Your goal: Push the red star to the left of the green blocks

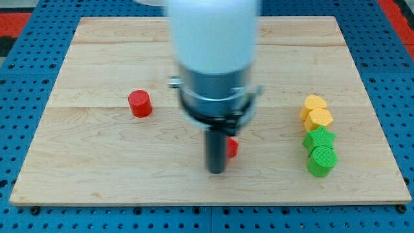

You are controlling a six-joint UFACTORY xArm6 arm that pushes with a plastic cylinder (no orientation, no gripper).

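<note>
My tip (216, 171) rests on the wooden board (97, 168) at the lower middle of the view. A red block (232, 148), mostly hidden behind the rod, sits just to the tip's right and touches or nearly touches it; its shape cannot be made out. Two green blocks stand at the view's right: a green star (319, 138) and, just below it, a green round block (321, 161). The red block lies well to the left of them. A red cylinder (139, 103) stands at the left of the middle.
Two yellow blocks (316, 112) sit touching each other just above the green star at the view's right. The arm's white and grey body (213, 58) covers the board's upper middle. Blue pegboard (19, 77) surrounds the board.
</note>
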